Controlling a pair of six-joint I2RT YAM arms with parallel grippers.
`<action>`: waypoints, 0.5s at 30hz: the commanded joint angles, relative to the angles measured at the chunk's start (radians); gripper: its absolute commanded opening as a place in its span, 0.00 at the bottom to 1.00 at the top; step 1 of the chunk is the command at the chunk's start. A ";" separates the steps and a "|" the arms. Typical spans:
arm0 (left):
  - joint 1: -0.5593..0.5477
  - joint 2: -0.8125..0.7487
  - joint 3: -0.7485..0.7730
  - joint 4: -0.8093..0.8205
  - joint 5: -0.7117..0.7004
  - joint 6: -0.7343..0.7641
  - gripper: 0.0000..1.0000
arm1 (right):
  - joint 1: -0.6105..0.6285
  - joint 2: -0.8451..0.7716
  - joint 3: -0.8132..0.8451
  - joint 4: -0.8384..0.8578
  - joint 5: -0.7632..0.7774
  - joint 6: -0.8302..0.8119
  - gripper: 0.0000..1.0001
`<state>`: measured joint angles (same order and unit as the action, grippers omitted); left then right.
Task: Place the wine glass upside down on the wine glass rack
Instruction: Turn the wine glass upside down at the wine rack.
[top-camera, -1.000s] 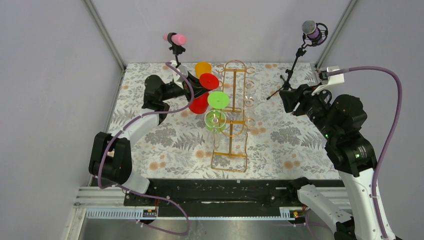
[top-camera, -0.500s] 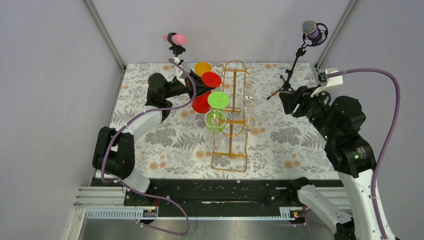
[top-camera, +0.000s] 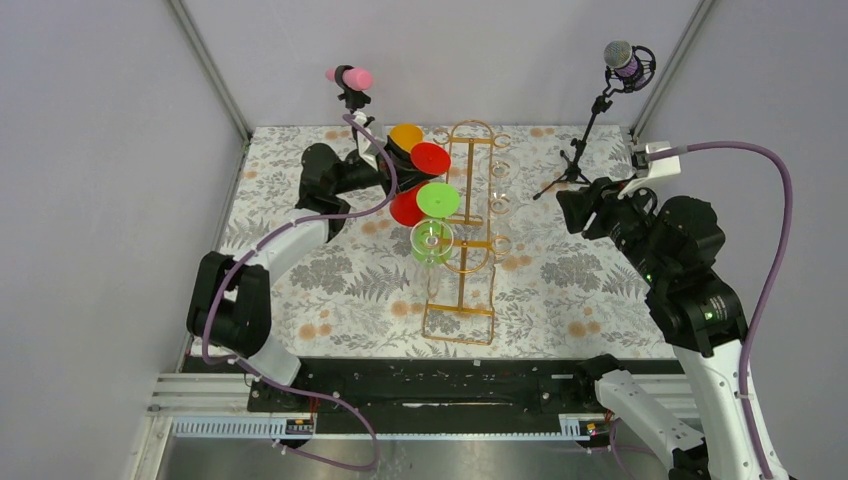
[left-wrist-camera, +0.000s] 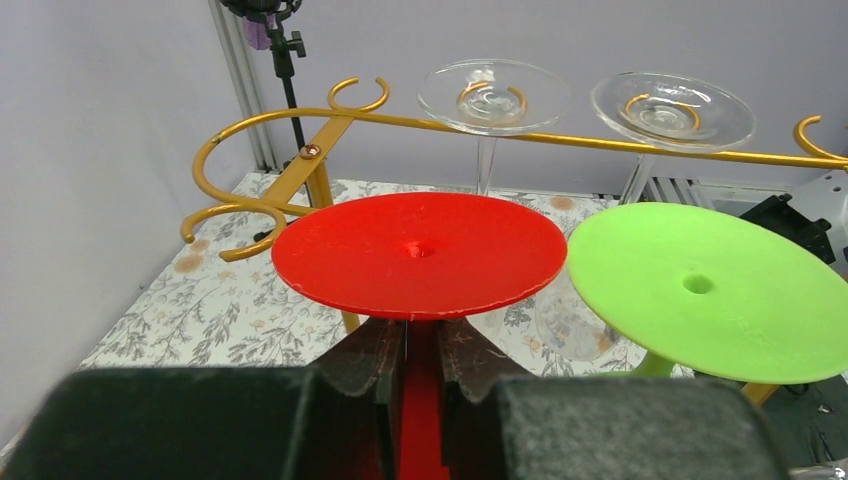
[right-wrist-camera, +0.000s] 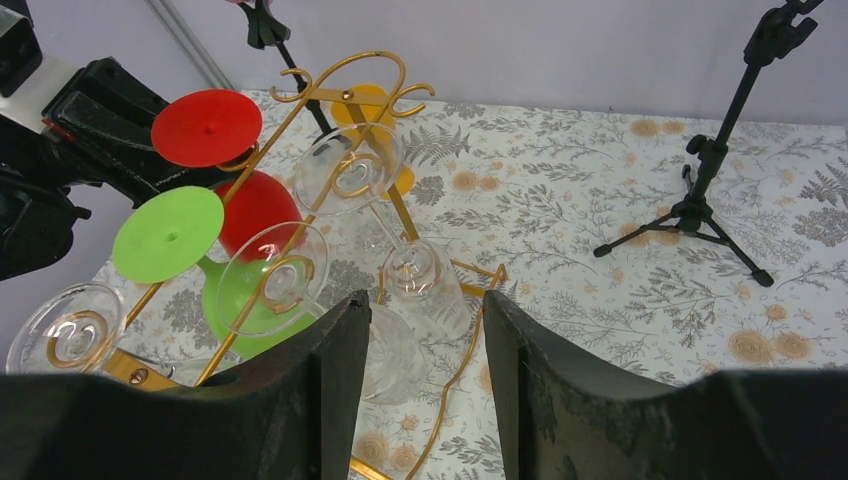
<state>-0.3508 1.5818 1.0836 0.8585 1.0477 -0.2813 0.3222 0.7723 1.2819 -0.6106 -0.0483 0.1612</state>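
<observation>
My left gripper (top-camera: 398, 182) is shut on the stem of a red wine glass (top-camera: 430, 158), held upside down with its flat foot on top. In the left wrist view the red foot (left-wrist-camera: 420, 253) sits level with an empty gold hook (left-wrist-camera: 228, 212), just in front of the gold wire rack (top-camera: 468, 230). My fingers (left-wrist-camera: 372, 362) clamp the red stem. A green glass (top-camera: 437, 200) hangs upside down on the rack beside it. Clear glasses (left-wrist-camera: 492, 95) hang on the rack's other side. My right gripper (top-camera: 572, 208) is open and empty, right of the rack (right-wrist-camera: 340, 90).
An orange glass (top-camera: 405, 135) is at the rack's far left end. A pink microphone on a stand (top-camera: 350, 78) is at the back left. A grey microphone (top-camera: 625, 60) on a black tripod (right-wrist-camera: 700, 210) stands at the back right.
My left gripper has carried the red glass right and toward the far end of the rack. The right arm has shifted slightly left.
</observation>
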 joint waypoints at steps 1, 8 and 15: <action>-0.017 0.012 0.045 0.025 0.018 0.012 0.00 | -0.006 -0.010 0.003 0.036 -0.028 -0.012 0.54; -0.042 0.029 0.041 0.019 0.040 0.033 0.00 | -0.006 -0.014 -0.001 0.036 -0.029 -0.015 0.54; -0.050 0.032 0.040 -0.050 0.066 0.083 0.00 | -0.007 -0.016 -0.003 0.037 -0.033 -0.014 0.54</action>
<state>-0.3950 1.6070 1.0882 0.8253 1.0660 -0.2474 0.3222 0.7654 1.2812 -0.6098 -0.0559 0.1600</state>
